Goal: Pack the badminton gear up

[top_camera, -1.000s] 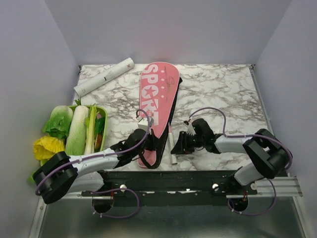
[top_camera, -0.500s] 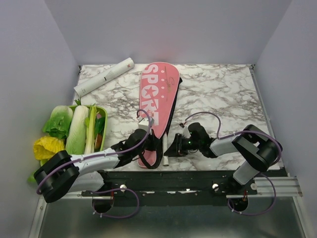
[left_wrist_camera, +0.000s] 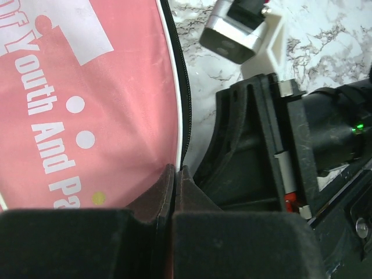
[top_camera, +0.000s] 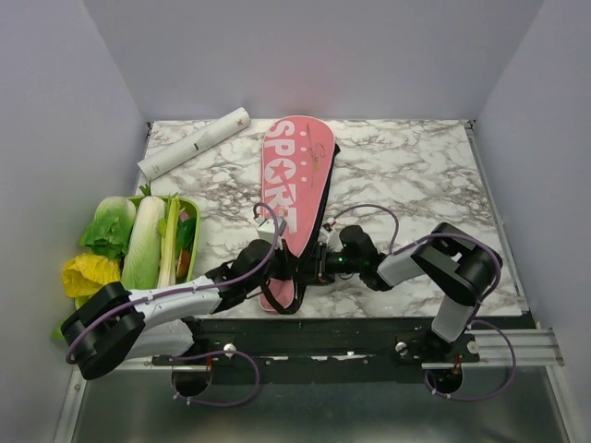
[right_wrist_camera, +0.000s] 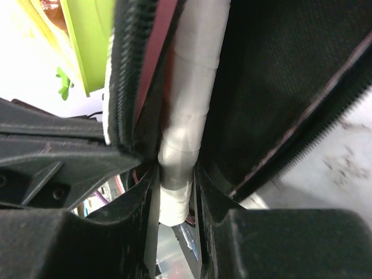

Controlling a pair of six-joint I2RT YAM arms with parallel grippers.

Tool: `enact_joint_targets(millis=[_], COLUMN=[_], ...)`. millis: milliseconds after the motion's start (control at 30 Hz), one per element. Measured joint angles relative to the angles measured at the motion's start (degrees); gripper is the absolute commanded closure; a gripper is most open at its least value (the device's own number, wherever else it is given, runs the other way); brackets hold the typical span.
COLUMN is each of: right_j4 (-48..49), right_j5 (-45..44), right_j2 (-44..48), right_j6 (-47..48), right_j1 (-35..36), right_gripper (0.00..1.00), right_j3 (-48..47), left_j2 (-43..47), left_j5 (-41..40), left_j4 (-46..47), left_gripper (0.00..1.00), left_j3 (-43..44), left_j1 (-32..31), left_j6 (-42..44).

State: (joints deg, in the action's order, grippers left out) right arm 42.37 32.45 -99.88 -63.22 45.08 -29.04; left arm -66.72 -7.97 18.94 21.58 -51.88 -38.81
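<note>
The long pink cover [top_camera: 294, 175] lettered "SPORT" lies in the middle of the table, its narrow end towards the arms. My left gripper [top_camera: 277, 269] is shut on the cover's zipper edge [left_wrist_camera: 176, 145] at that near end. My right gripper [top_camera: 320, 263] is shut on a racket's pale wrapped handle [right_wrist_camera: 189, 116], right against the cover's open black-lined edge [right_wrist_camera: 125, 70]. The handle runs in between the cover's flaps, and the racket's frame is hidden. The white tube [top_camera: 194, 142] lies at the back left. No shuttlecocks show.
A green tray [top_camera: 192, 231] of leafy vegetables stands at the left edge, with yellow leaves [top_camera: 88, 274] beside it. The two grippers are almost touching at the cover's near end; the right wrist's camera mount [left_wrist_camera: 244, 29] shows close by in the left wrist view.
My right gripper has moved left with the racket handle, from open marble to the cover's near opening. The handle no longer shows from above. My left gripper has kept its hold.
</note>
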Motion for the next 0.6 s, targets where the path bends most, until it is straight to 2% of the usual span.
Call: enact_joint_targets(millis=[133, 333, 433, 600], right_j4=[4.02, 5.88, 4.90, -3.50], right_j5=[1.31, 6.36, 7.30, 5.70], right_j2=[-4.46, -11.43, -11.17, -4.70], right_j6=[-1.03, -1.07, 0.17, 4.98], right_j1=[0.26, 0.35, 0.33, 0.35], right_gripper=[0.73, 0.50, 0.43, 0.39], right_j3=[-2.08, -6.36, -6.40, -6.36], left_j2=[1.01, 1.25, 1.27, 2.51], left_j5=[0.09, -0.39, -0.42, -0.31], left_j4=[0.15, -0.24, -0.22, -0.20], left_gripper=[1.00, 1.00, 1.00, 1.00], left_j3=[-0.55, -1.51, -1.51, -1.51], left_j1=[0.04, 0.90, 0.92, 0.87], left_j6=[0.00, 0.63, 0.85, 0.90])
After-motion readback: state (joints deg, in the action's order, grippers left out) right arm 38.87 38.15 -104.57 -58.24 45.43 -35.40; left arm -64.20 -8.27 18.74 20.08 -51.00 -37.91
